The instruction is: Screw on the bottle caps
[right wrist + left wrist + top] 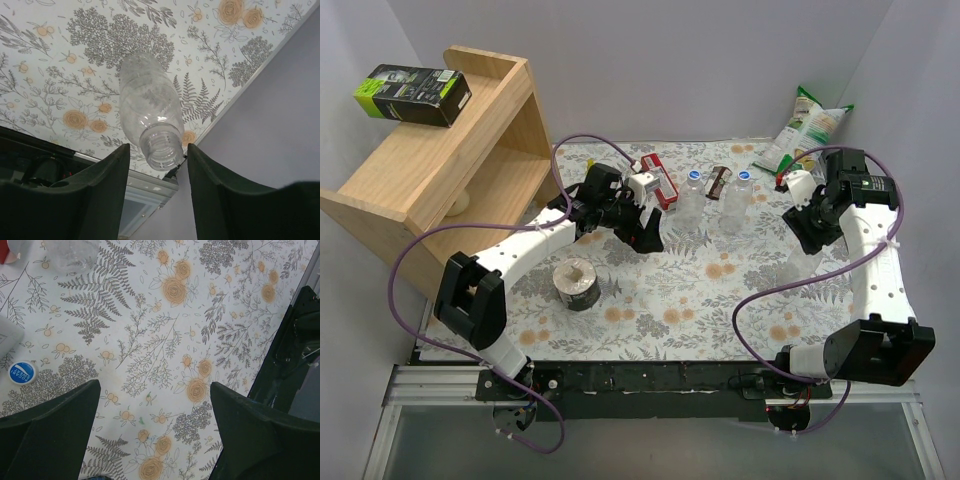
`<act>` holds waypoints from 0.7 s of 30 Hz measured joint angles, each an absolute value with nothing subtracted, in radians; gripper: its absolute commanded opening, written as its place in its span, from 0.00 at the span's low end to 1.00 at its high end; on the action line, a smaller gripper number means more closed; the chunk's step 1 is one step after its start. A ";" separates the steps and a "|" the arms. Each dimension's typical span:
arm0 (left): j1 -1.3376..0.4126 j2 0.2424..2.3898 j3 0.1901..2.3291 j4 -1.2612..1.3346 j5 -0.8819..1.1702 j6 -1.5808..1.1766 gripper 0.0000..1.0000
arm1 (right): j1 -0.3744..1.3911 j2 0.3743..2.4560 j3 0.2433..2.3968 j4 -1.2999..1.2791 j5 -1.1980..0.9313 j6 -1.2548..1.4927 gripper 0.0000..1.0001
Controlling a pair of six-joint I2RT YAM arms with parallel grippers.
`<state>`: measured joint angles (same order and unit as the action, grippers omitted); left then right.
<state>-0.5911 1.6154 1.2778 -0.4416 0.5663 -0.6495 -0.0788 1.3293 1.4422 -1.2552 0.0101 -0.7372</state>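
Fingers [60,430] of the left gripper [155,390] are spread wide above the floral cloth [150,315] with nothing between them. I see a loose blue cap [22,373] lying flat on the cloth just outside one finger. The right gripper [157,149] is parted too. It straddles the threaded neck of an uncapped clear bottle [150,110] near the table's right edge, and a gap shows on one side. Farther back two capped bottles [692,200] stand side by side. Beyond them I make out a snack bag [810,125] at far right and a wooden shelf [450,150] at far left.
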 measured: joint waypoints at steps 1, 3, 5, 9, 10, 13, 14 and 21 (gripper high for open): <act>-0.591 1.618 1.278 -0.442 0.567 -0.649 0.91 | -0.079 1.330 1.439 -1.256 -0.004 -0.738 0.53; -0.591 1.621 1.279 -0.442 0.570 -0.647 0.91 | -0.079 1.330 1.430 -1.255 -0.030 -0.740 0.46; -0.591 1.625 1.279 -0.443 0.572 -0.645 0.91 | -0.078 1.330 1.422 -1.256 -0.054 -0.742 0.41; -0.591 1.629 1.279 -0.445 0.575 -0.643 0.91 | -0.079 1.330 1.415 -1.253 -0.082 -0.750 0.29; -0.591 1.629 1.279 -0.445 0.576 -0.642 0.91 | -0.079 1.329 1.414 -1.252 -0.086 -0.752 0.28; -0.591 1.629 1.279 -0.442 0.578 -0.636 0.98 | -0.079 1.320 1.406 -1.246 -0.099 -0.765 0.23; -0.591 1.629 1.278 -0.435 0.581 -0.632 0.98 | -0.079 1.317 1.404 -1.246 -0.107 -0.770 0.22; -0.628 1.500 0.979 -0.150 0.610 -0.560 0.98 | -0.056 1.327 1.469 -1.293 -0.271 -0.781 0.22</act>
